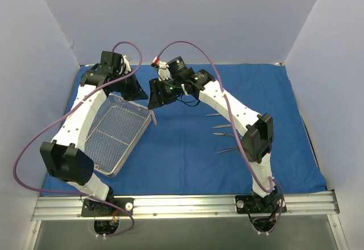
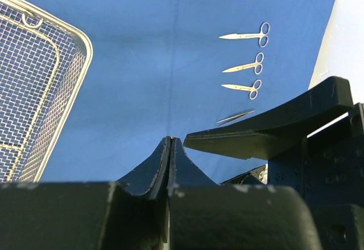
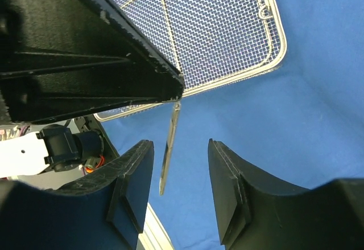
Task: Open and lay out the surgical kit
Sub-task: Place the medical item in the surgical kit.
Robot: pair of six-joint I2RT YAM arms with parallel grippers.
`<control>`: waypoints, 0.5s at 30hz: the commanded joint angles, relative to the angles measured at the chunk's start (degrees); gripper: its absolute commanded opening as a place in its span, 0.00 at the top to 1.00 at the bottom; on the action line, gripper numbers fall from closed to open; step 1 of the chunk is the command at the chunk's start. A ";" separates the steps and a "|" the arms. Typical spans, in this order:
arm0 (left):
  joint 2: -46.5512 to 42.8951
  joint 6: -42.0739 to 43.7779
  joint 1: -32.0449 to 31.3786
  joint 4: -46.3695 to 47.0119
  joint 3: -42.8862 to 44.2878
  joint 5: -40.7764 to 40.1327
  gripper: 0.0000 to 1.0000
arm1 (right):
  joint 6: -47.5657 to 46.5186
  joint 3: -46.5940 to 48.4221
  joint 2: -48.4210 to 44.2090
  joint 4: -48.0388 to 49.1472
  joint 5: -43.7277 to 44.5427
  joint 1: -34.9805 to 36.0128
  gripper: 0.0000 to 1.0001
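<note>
While your left fingers point(image 2: 162, 162) are pressed together, they pinch the top end of a thin steel tool point(image 3: 169, 147). The tool hangs down in the air, close to a corner of the tray point(image 3: 227, 28). Your right fingers point(image 3: 227, 176) are spread wide, one on each side of the hanging tool, and neither one touches it.

The blue cloth point(image 1: 182, 164) is opened up and lies flat, with only a few soft folds. The tray sits on the left side of the cloth, by your left arm. It is shiny silver wire mesh, shaped like a long box with a low rim and round corners, and it sits at a slant.

Four more tools point(image 1: 223, 134) lie on the right side of the cloth, next to your right arm. They are lined up in a neat row, each one a little apart from the next. Three are small scissors point(image 2: 245, 65) with round finger rings, and their tips all point the same way. The last one, at the end of the row, is a pair of pointed tweezers point(image 2: 234, 117).
</note>
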 commanded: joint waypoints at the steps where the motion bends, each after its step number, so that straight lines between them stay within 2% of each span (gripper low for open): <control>1: 0.28 0.77 -0.65 0.89 3.64 -0.15 0.98 | -0.78 2.60 0.21 -0.89 -2.09 0.59 0.57; 5: 0.19 0.77 -0.74 0.80 4.08 -0.06 0.98 | -0.69 4.18 2.40 -1.77 -3.23 0.68 0.63; 6: 0.19 0.86 -0.74 0.80 4.17 0.03 0.98 | -0.69 4.36 2.58 -2.03 -3.41 0.76 0.73; 8: 0.19 1.03 -0.83 0.88 4.17 0.12 0.98 | -0.25 4.45 2.76 -1.68 -3.59 0.68 0.83; 9: 0.28 1.12 -0.83 0.89 4.26 0.38 0.98 | -0.08 4.45 2.84 -1.51 -3.76 0.68 0.98; 10: 0.28 1.30 -0.83 0.89 4.34 0.29 0.98 | 0.19 4.62 2.93 -1.59 -3.85 0.59 1.00; 11: 0.28 1.38 -0.74 0.80 4.34 0.20 0.92 | 0.36 4.63 2.93 -1.77 -3.85 0.33 1.00; 12: 0.02 1.47 -0.74 0.71 4.26 -0.75 0.59 | 0.80 4.45 2.76 -1.68 -3.50 -0.02 1.00; 13: -0.16 2.08 -0.57 0.62 4.26 -1.46 0.49 | 1.33 4.02 1.97 -1.59 -3.24 -0.38 1.00; 15: -0.95 4.18 0.05 -0.96 4.87 -5.13 0.36 | 5.45 0.95 0.48 0.07 -1.22 -2.74 1.00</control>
